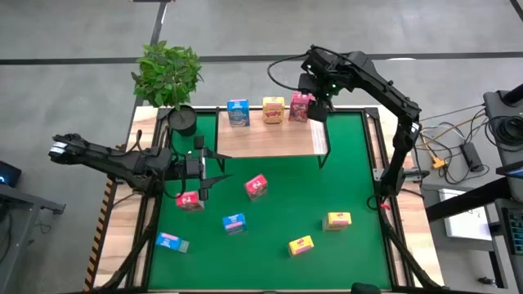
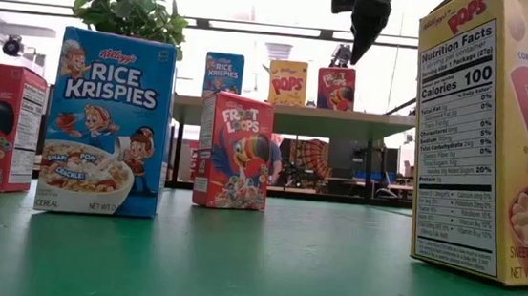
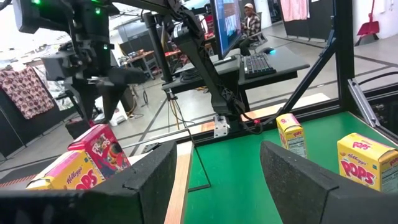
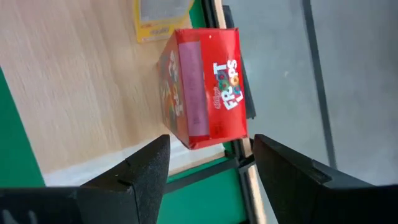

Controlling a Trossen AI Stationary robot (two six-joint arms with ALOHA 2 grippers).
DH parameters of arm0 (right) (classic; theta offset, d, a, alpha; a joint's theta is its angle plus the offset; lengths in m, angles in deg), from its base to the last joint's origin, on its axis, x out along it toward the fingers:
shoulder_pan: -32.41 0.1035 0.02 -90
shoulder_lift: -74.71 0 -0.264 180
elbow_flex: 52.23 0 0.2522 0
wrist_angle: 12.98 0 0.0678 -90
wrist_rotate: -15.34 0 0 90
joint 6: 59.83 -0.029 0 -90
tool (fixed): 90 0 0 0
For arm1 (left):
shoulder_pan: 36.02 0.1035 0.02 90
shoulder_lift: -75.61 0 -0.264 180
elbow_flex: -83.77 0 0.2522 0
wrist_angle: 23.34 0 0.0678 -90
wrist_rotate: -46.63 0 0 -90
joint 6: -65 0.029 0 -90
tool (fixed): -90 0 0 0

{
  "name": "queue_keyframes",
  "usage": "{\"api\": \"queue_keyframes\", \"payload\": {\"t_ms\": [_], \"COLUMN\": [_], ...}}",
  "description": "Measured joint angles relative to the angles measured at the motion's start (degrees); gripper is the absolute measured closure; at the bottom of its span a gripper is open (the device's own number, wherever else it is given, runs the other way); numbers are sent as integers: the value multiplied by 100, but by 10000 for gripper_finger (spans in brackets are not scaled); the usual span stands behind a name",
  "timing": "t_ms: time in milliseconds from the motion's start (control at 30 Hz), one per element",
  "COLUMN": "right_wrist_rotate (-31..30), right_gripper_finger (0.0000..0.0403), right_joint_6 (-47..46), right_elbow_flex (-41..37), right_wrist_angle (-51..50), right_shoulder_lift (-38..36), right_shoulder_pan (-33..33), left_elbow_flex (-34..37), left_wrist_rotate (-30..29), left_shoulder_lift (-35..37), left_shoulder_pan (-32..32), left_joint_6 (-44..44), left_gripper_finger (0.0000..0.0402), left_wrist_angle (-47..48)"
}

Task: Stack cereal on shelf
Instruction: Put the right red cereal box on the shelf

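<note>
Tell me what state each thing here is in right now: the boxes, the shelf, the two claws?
Shelf: holds three boxes in a row.
Blue box: upright on shelf.
Yellow box: upright on shelf.
Red box: upright on shelf, nothing gripping it.
Right gripper: open, above the red box.
Left gripper: open, empty, over the mat.
Six other boxes: scattered on the green mat.

We are in a robotics lab: beyond our green table [image 1: 351, 175] we see a concrete floor [image 1: 73, 90], loose cables [image 1: 453, 135], a keyboard [image 3: 258, 62] at a monitor [image 3: 225, 26] workstation, and a seated person [image 3: 250, 20].
</note>
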Motion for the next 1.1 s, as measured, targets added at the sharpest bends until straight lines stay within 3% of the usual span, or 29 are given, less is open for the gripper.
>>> {"api": "queue_keyframes", "payload": {"t_ms": [200, 533, 1100], "right_wrist_rotate": [-2, 11, 27], "right_gripper_finger": [206, 380, 390], "right_joint_6": [-520, -384, -256], "right_elbow_flex": [0, 0, -2], "right_wrist_angle": [886, 1550, 1396], "right_shoulder_lift": [-27, 280, 468], "right_shoulder_pan": [78, 125, 134], "left_elbow_flex": [0, 0, 0], "left_wrist_rotate": [-1, -2, 0], "left_shoulder_lift": [1, 0, 0], "left_shoulder_pan": [1, 2, 1], "left_joint_6": [27, 26, 26], "left_gripper_finger": [187, 187, 187], "left_wrist_angle": [-2, 0, 4]}}
